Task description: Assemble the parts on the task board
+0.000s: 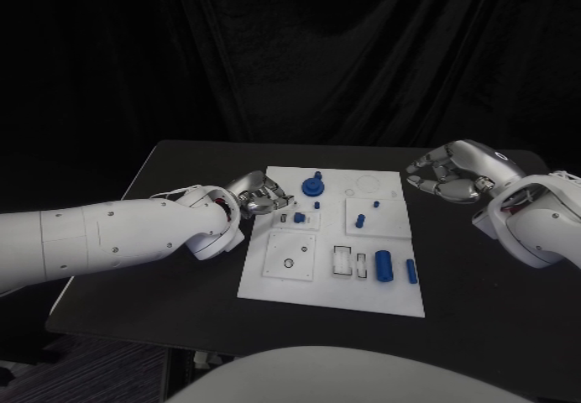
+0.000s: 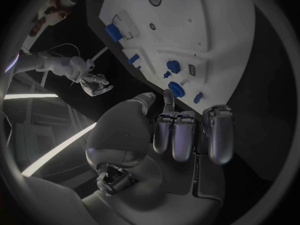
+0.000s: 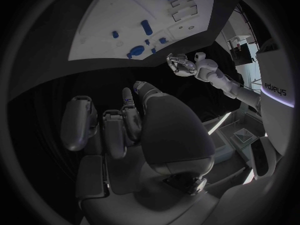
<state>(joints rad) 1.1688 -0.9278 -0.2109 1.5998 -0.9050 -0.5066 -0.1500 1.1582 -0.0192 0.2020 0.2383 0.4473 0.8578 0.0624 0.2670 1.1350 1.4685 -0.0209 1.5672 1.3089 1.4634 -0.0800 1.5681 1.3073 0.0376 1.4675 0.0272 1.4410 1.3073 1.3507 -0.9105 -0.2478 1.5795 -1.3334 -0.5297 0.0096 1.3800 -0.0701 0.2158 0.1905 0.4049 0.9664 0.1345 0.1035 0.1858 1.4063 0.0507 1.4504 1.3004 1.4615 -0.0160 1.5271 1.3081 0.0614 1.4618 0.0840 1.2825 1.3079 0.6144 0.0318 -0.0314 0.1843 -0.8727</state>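
Altogether one task board [image 1: 274, 280], two hands, several blue parts [image 1: 383, 264]

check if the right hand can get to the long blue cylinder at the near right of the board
Probably yes: the right hand hovers off the task board's far right corner holding nothing, and nothing lies between it and the blue cylinder.

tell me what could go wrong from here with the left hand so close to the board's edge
1. The left hand sits at the white task board's left edge; a sideways nudge could shift the board.
2. Its curled fingers are near the round blue knob part and could knock it.
3. The right hand hovers off the board, too far to steady it.
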